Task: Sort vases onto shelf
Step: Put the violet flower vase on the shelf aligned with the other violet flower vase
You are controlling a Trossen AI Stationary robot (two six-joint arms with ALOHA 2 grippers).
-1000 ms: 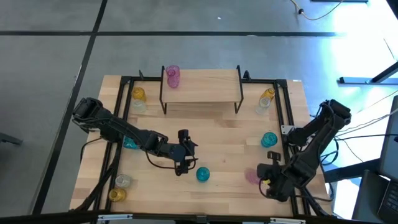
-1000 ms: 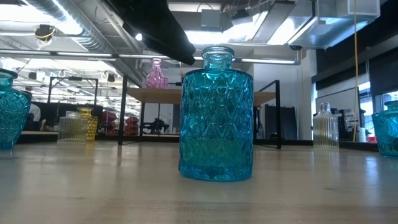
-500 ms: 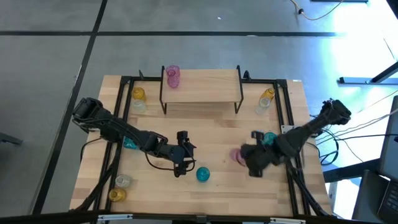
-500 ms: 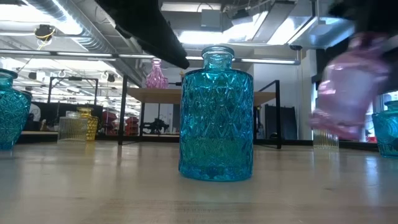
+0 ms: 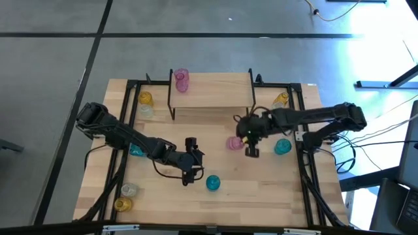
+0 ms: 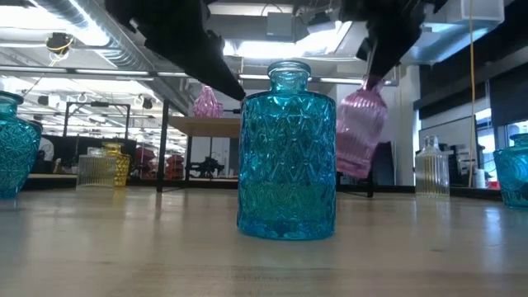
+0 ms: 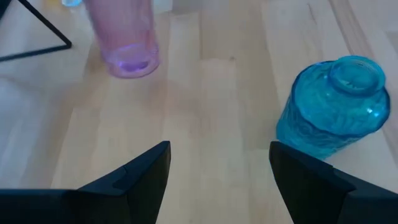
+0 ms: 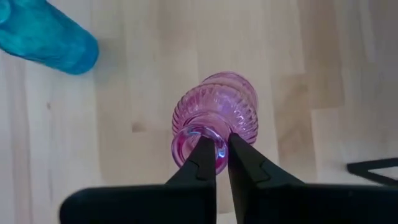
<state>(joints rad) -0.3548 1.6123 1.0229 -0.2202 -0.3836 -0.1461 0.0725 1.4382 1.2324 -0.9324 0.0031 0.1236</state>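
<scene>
Low view: teal vase (image 6: 286,153) in front blocks the middle of the shelf (image 6: 216,124) and part of the pink vase (image 6: 357,132) hanging behind it; both arms are cut off by the top edge. Left wrist view: pink vase (image 7: 122,34) blurred, its upper end out of frame. Right wrist view: second teal vase (image 8: 45,35) clipped at the corner.

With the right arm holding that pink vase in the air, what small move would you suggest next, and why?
Probably carry it on toward the shelf: the right gripper pinches the pink vase by its rim, clear of the table, just short of the shelf, where another pink vase stands.
</scene>
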